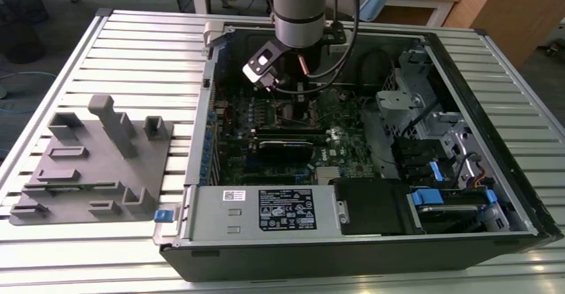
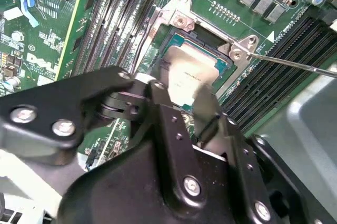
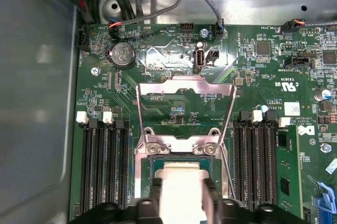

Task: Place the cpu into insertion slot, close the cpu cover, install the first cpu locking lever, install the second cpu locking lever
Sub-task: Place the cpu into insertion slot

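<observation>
Your gripper (image 3: 182, 186), closing on the cpu (image 3: 181, 174), crowds the insertion slot (image 2: 197, 39) from above; the cpu cover (image 3: 184, 81) stands swung open just beyond the slot; memory slots (image 3: 102, 166) flank it on both sides; a thin locking lever (image 2: 295, 64) juts out beside one corner; the case wall (image 3: 37, 103) closes one flank; flat board past the cover lies open.
</observation>
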Robot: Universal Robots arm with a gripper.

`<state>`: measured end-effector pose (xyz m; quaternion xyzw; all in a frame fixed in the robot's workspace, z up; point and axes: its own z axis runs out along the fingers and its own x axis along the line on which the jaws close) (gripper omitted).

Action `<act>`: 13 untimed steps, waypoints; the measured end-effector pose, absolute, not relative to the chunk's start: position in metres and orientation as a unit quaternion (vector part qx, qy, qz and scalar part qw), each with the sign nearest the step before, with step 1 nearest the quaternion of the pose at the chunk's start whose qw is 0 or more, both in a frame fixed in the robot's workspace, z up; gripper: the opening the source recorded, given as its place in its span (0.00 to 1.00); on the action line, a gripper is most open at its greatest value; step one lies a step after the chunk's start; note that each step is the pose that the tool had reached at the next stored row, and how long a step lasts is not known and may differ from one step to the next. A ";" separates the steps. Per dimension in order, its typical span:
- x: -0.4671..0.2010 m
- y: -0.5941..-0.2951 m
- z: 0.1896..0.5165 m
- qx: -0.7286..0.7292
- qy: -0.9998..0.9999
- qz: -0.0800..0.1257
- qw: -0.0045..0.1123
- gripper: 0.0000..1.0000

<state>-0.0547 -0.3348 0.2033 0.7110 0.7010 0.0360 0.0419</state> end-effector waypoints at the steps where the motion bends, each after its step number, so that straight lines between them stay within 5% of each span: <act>1: -0.055 -0.335 0.203 0.711 0.701 0.036 0.042 0.37; 9: -0.055 -0.335 0.204 0.711 0.701 0.036 0.042 0.11; 13: -0.055 -0.335 0.204 0.711 0.701 0.036 0.042 0.11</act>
